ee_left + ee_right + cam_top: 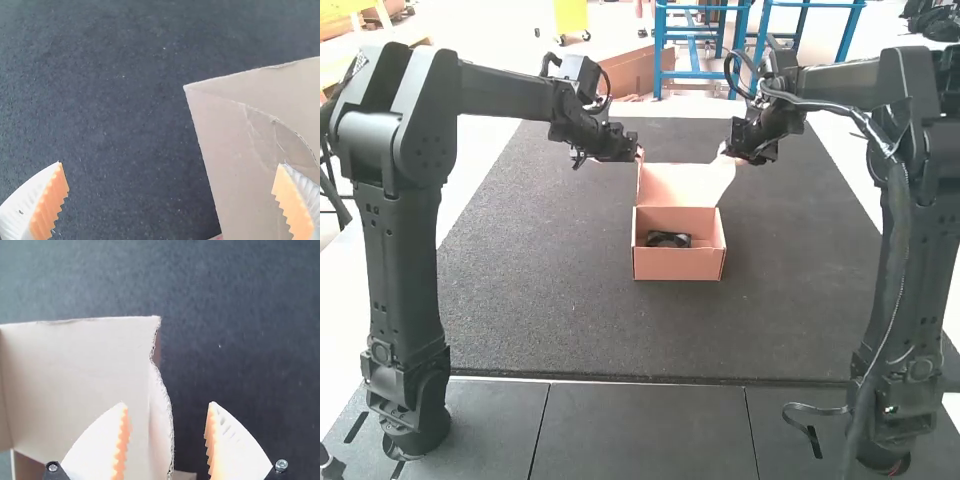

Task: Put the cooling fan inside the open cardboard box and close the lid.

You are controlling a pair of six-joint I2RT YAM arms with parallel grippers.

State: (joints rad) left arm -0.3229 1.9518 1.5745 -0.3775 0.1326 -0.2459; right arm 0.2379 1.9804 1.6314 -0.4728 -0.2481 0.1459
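A small cardboard box [678,256] sits on the mat's middle with its lid [685,184] standing upright at the back. The black cooling fan [668,239] lies inside it. My left gripper [628,155] hovers at the lid's top left corner; in the left wrist view the gripper [170,205] is wide open, with the lid's corner [250,150] close to one orange pad [290,205]. My right gripper [733,155] is at the lid's top right corner. In the right wrist view it [167,440] is open, and the lid's side edge [161,405] runs between its fingers.
The box stands on a dark mat [520,280] covering most of the table, with free room on every side. Both arm bases [405,400] stand at the near edge, left and right.
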